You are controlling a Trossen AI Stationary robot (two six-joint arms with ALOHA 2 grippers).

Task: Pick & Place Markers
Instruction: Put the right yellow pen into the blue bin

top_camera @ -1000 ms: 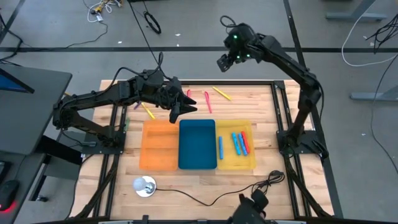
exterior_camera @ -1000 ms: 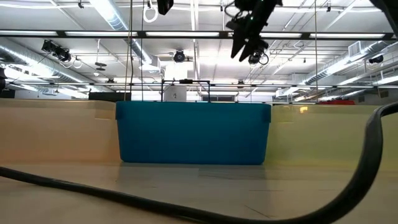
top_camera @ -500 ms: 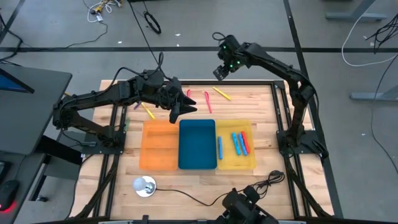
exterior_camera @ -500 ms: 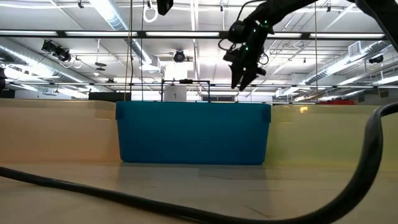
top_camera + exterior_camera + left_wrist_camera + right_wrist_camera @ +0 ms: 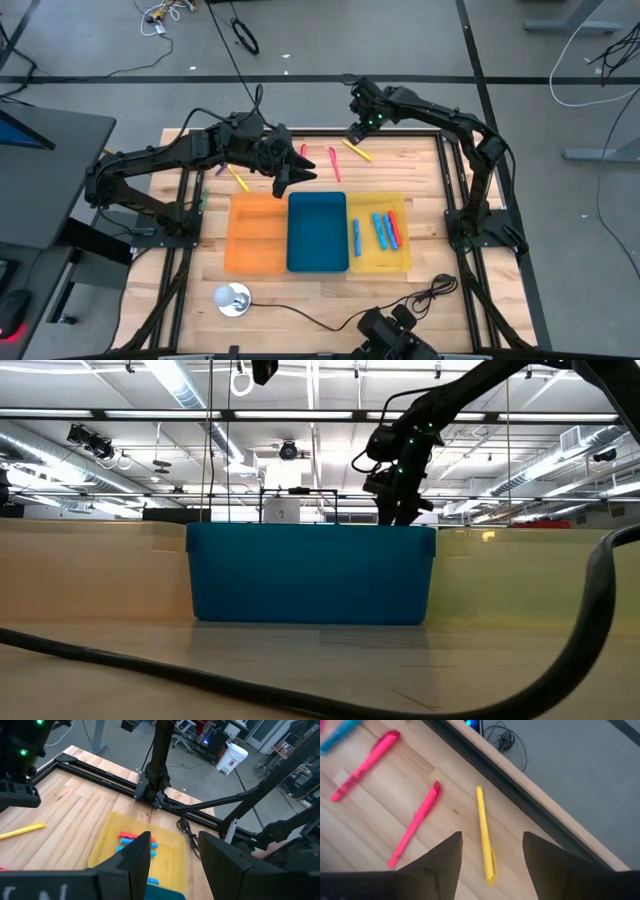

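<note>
Several markers lie flat on the wooden table beyond the trays: a yellow marker (image 5: 355,150) (image 5: 484,832), two pink ones (image 5: 333,160) (image 5: 303,151), and another yellow one (image 5: 237,178). My right gripper (image 5: 353,133) (image 5: 490,870) hangs open a short way above the far yellow marker, lined up over it, touching nothing. My left gripper (image 5: 287,182) (image 5: 175,865) is open and empty, held high over the blue tray's far left corner. Blue and red markers (image 5: 385,229) lie in the yellow tray (image 5: 400,262).
The orange tray (image 5: 255,235), the blue tray (image 5: 317,232) and the yellow tray sit side by side mid-table. A black frame rail (image 5: 510,785) runs along the table's far edge, close behind the yellow marker. A cable (image 5: 330,318) and a round white object (image 5: 231,298) lie near the front edge.
My right gripper has come down from high above the table's far edge to a short way above the far yellow marker, tipping more steeply downward; its fingers stay open. The left arm and the markers have kept still.
</note>
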